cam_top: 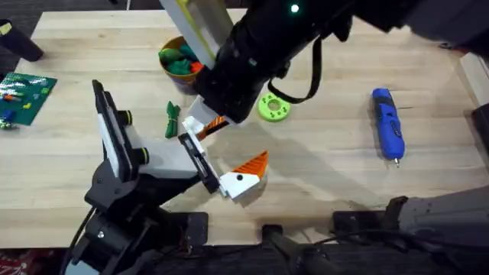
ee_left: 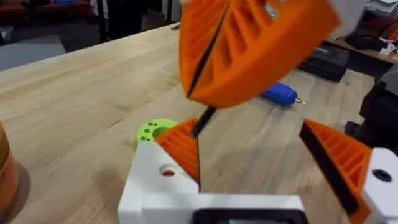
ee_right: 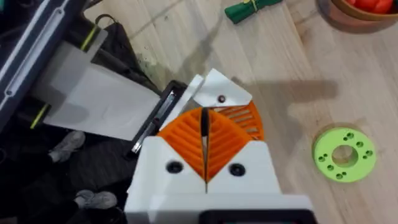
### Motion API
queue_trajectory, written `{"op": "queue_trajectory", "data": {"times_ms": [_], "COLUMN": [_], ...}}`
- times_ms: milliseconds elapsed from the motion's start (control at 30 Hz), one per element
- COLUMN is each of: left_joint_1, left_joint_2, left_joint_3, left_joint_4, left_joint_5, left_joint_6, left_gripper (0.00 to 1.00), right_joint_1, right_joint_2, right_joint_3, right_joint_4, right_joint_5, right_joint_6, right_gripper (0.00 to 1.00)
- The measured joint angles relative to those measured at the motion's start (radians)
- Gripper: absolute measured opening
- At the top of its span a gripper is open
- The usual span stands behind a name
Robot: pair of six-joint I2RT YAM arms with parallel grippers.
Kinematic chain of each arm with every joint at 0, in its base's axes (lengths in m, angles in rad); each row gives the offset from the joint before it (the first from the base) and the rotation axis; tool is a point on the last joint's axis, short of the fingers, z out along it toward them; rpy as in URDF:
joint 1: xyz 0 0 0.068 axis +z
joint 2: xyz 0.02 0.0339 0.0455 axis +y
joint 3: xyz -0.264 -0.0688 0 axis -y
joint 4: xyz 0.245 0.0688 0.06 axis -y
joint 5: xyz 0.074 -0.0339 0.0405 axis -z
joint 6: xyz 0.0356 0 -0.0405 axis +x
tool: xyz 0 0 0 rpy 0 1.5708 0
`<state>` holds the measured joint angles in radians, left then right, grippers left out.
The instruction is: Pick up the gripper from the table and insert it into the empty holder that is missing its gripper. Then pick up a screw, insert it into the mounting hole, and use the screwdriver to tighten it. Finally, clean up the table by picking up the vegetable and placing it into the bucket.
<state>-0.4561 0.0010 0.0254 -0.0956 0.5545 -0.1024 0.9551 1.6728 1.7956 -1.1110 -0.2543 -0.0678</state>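
Note:
My right gripper [cam_top: 216,122] reaches across the table and is shut on a thin black screw [ee_right: 204,129], which hangs just above the far finger of my left gripper [cam_top: 233,147]. That white finger [ee_right: 221,98] has an orange ribbed pad and a round mounting hole [ee_left: 168,170]. The left gripper [ee_left: 249,134] stands wide open with nothing between its fingers. The blue screwdriver [cam_top: 387,122] lies at the right. The dark green vegetable [cam_top: 172,118] lies below the yellow-orange bucket [cam_top: 174,44], which holds green and orange toy pieces.
A lime-green ring dish [cam_top: 273,107] sits just right of the grippers. A green board [cam_top: 24,95] lies at the table's far left. Bare wood stretches between the ring dish and the screwdriver. The right arm crosses above the table's upper middle.

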Motion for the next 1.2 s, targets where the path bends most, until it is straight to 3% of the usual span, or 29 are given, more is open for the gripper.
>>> {"op": "queue_trajectory", "data": {"times_ms": [1200], "left_joint_1": [0.000], "left_joint_2": [0.000], "left_joint_3": [0.000], "left_joint_4": [0.000], "left_joint_5": [0.000], "left_joint_6": [0.000], "left_gripper": [0.984], "right_joint_1": [0.004], "right_joint_2": [0.081], "right_joint_3": [0.002], "right_joint_4": [-0.001], "right_joint_5": [0.034], "right_joint_6": [0.000], "right_gripper": [0.007]}}
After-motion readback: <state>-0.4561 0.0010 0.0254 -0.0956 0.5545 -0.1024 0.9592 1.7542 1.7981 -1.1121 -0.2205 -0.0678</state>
